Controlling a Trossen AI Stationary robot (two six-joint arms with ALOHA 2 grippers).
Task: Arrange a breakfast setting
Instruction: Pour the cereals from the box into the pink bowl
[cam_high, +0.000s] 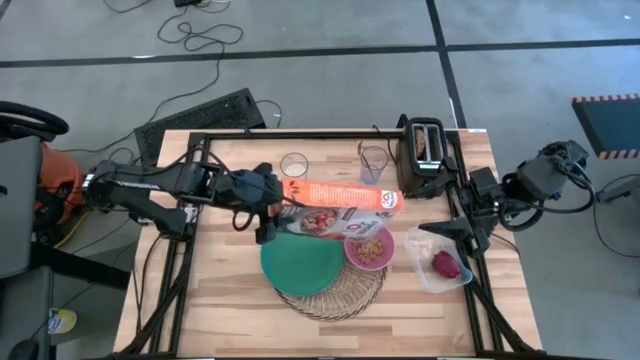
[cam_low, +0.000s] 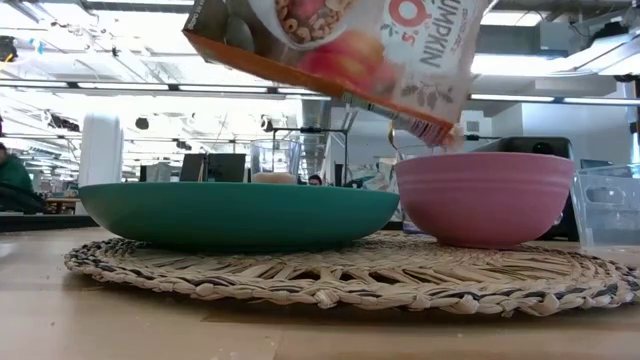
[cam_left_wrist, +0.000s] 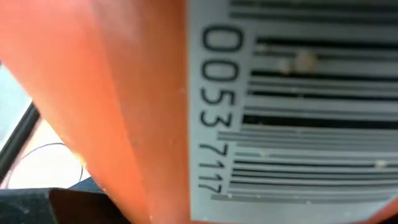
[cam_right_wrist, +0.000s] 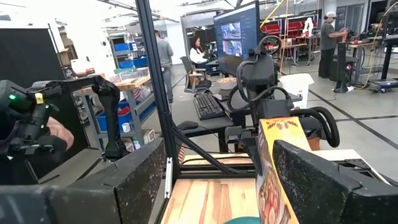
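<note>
Left hand (cam_high: 268, 205) grips the orange-white cereal box (cam_high: 340, 194) at its left end, holding it lifted and tipped over the pink bowl (cam_high: 369, 249); its fingers are mostly hidden behind the box in the high view, and the left wrist view is filled by the box's orange side and barcode. In the low view the box top is cut off by the frame, its lower corner just above the bowl rim. Bowl holds cereal, seen only from above. Teal plate (cam_high: 301, 265) sits left of the bowl, both on the round woven mat (cam_high: 345, 293), near-centre of the bench (cam_high: 230, 310). Right hand (cam_high: 462, 236) hangs over the clear plastic tub (cam_high: 432, 280) on the right, fingers spread wide, holding nothing. Red fruit (cam_high: 444, 264) lies in the tub. Two clear glasses (cam_high: 294, 165) stand far side; black toaster (cam_high: 424, 156) far right, contents hard to make out.
</note>
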